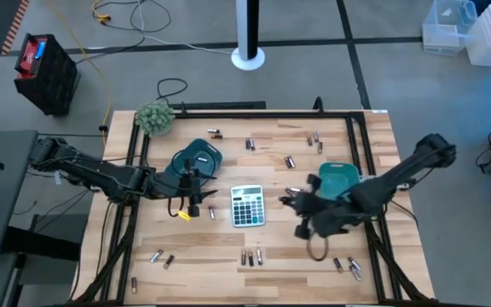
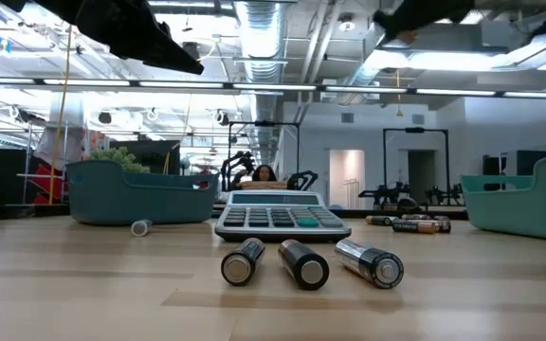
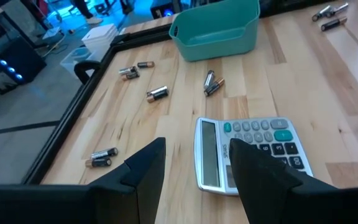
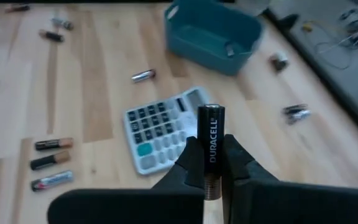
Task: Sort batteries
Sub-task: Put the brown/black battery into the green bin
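**Right wrist view: a cell in hand, a tray to find**

Right wrist view shows our right tool point(image 4: 211, 163) clamped on a black cylindrical Duracell battery point(image 4: 211, 143), held upright between the fingers above the pale wooden table point(image 4: 98, 106). From overhead, this tool hangs just to the right of the grey calculator point(image 1: 247, 205), beside the right teal plastic tray point(image 1: 341, 176). Our left tool point(image 3: 194, 171) waits with fingers apart and nothing between them, near the left teal plastic tray point(image 1: 197, 157).

Loose batteries lie scattered: three in a row point(image 2: 303, 262) in front of the calculator, others near the table's edges. The left tray seems to hold a small item already, though we cannot tell what it is.

To do this step well, we should first judge the held cell's size, then carry it level over the matching tray and lower it inside the wall before releasing, so it does not bounce or roll out.
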